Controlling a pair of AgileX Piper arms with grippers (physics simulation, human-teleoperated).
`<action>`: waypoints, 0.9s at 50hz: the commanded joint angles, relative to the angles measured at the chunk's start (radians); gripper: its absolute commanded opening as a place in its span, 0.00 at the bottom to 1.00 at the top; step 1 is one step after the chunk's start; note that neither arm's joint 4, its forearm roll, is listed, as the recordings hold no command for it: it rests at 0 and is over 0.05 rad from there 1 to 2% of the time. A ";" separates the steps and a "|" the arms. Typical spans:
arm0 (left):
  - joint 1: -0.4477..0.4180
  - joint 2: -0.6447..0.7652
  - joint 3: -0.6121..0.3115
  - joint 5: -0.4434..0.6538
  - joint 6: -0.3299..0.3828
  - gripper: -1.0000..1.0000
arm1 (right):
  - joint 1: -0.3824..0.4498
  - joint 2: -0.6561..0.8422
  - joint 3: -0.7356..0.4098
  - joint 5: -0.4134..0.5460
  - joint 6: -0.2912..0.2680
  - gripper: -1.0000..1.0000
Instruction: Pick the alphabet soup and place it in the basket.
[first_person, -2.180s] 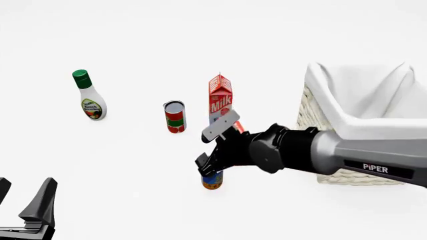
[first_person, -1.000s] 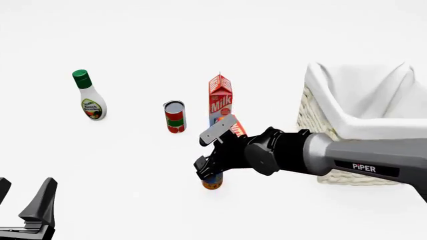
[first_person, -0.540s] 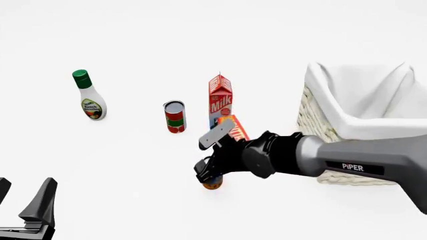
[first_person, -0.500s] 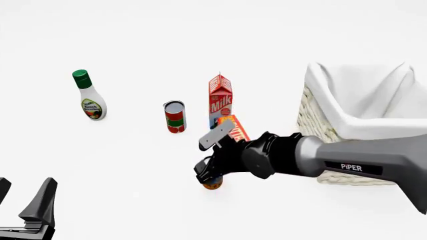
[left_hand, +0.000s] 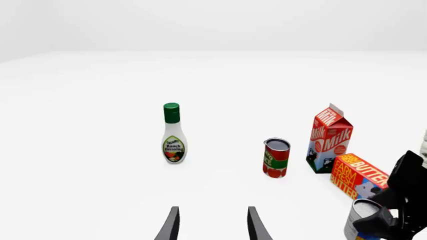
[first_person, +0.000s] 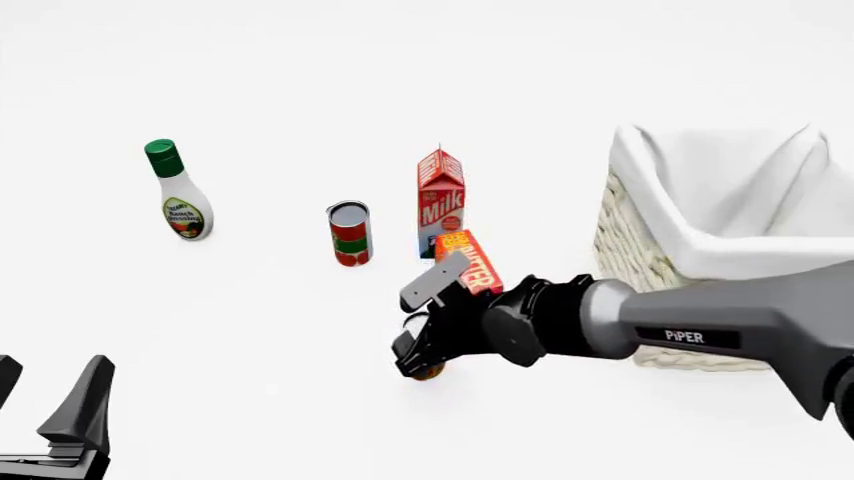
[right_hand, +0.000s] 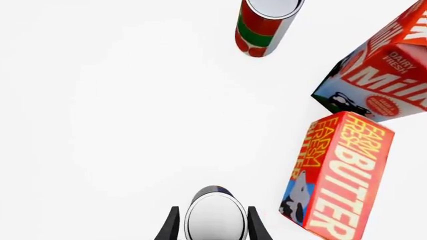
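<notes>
The alphabet soup (right_hand: 212, 217) stands upright on the table, its silver top between the two fingers of my right gripper (right_hand: 212, 231). The jaws are open and straddle the can with a thin gap on each side. In the front view the right gripper (first_person: 416, 352) covers most of the can, and only the orange bottom and part of the silver top of the alphabet soup (first_person: 427, 372) show. The left wrist view shows the alphabet soup (left_hand: 360, 220) under the dark gripper. The basket (first_person: 638, 250) stands at the right, behind the right arm. My left gripper (first_person: 40, 395) rests open at the near left, holding nothing.
A butter box (first_person: 469, 260) lies just beyond the right gripper, with a milk carton (first_person: 441, 200) behind it. A red-and-green can (first_person: 350, 234) stands left of the carton. A ranch dressing bottle (first_person: 178, 190) is at the far left.
My right gripper has come down over the alphabet soup, hiding more of the can. The butter box now shows above the wrist. The left arm has not moved.
</notes>
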 joint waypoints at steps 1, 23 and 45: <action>0.000 0.000 0.000 0.000 0.000 1.00 | 0.002 0.007 0.017 -0.014 0.004 1.00; 0.000 0.000 0.000 0.000 0.000 1.00 | -0.008 0.007 0.035 -0.022 0.002 1.00; 0.000 0.000 0.000 0.000 0.000 1.00 | -0.002 0.017 0.042 -0.041 0.002 0.00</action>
